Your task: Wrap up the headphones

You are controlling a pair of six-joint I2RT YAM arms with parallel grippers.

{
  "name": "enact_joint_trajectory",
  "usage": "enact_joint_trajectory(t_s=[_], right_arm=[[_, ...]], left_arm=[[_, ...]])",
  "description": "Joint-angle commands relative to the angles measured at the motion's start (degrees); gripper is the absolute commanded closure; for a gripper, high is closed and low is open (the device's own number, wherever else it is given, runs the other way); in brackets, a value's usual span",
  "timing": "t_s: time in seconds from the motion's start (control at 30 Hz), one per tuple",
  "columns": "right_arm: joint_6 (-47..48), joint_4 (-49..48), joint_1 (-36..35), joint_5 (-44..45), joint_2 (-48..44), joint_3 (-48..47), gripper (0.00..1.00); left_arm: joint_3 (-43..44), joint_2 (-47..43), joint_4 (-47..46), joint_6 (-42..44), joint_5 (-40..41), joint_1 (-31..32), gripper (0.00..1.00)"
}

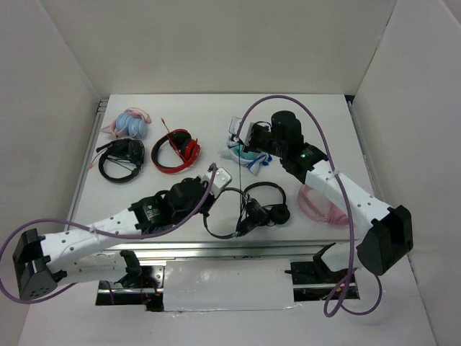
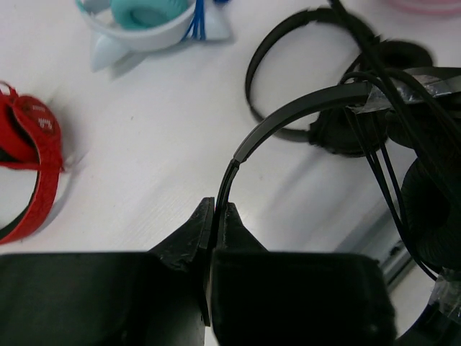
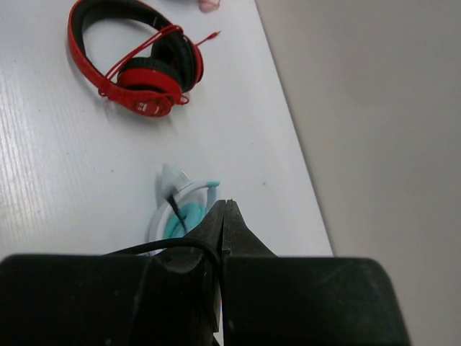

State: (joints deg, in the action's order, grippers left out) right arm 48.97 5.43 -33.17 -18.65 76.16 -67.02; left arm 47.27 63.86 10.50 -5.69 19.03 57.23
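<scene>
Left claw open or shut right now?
Shut: the left claw pinches the black on-ear headphones by their slim headband, jaws closed against it.

**Far strip open, middle and near side crowded**

The table's (image 1: 209, 108) far strip lay bare between the walls. Across the middle sat pink-and-blue headphones (image 1: 130, 122), a black headset (image 1: 121, 158), red headphones (image 1: 175, 150) and white-and-teal headphones (image 1: 247, 160), with a bare lane between the last two. Nearer, the headphones (image 2: 302, 108), another black pair (image 1: 278, 214) and pink headphones (image 1: 323, 205) barred the way.
</scene>
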Motion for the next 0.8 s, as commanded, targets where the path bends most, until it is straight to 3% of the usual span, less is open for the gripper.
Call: enact_joint_trajectory(t_s=[0.0,0.23,0.43,0.57,0.77], right_arm=[[-3.08,-2.34,2.4,-4.02,0.92,-1.1,1.0],[-14.76,-16.65,6.97,-6.83,-2.15,8.91,1.0],[-23.21,-25.37,8.64,-5.61,-3.74,15.33,1.0],[-30.67,-33.1,9.44,-3.06,-4.18,20.17,1.0],[-34.1,-36.44,7.6,-15.26,-1.2,20.27,0.91]], left_arm=[[-0.42,-6.36,-4.88,0.95,-3.82,1.83,1.0],[1.69,-11.65,-2.5,-0.02,2.77,1.92,1.0],[3.27,-14.63,-3.21,-0.11,2.94,2.09,1.0],[8.17,-15.34,-2.33,-0.46,8.55,2.09,1.0],[17.84,-13.67,-6.89,3.49,10.42,1.92,1.0]])
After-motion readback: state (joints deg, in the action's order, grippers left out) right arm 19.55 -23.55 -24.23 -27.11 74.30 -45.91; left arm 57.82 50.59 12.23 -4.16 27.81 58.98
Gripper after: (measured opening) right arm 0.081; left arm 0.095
